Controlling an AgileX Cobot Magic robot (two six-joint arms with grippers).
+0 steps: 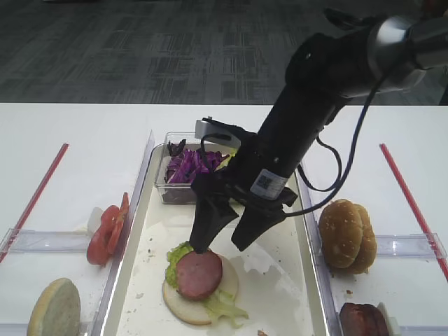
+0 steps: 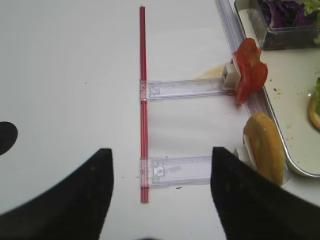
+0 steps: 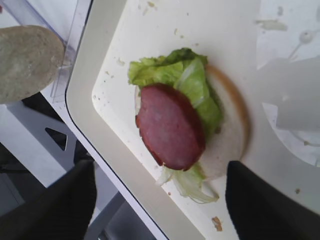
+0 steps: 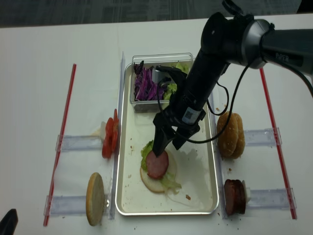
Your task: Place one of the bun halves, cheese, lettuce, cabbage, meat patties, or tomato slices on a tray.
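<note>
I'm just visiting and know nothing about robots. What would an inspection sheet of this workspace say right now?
Surface: white table.
Job's things: tray holds a bun half with lettuce and a meat patty; cabbage in a clear tub; tomato slices and bun halves in side racks.
Clutter: crumbs on the tray.
End effectors: right end effector open above the patty; left end effector open over bare table.
Cables: black cable on the right arm.
Surroundings: dark floor.

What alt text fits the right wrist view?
A meat patty lies on lettuce over a bun half on the cream tray, between the open right gripper fingers; another bun half stands off-tray.
</note>
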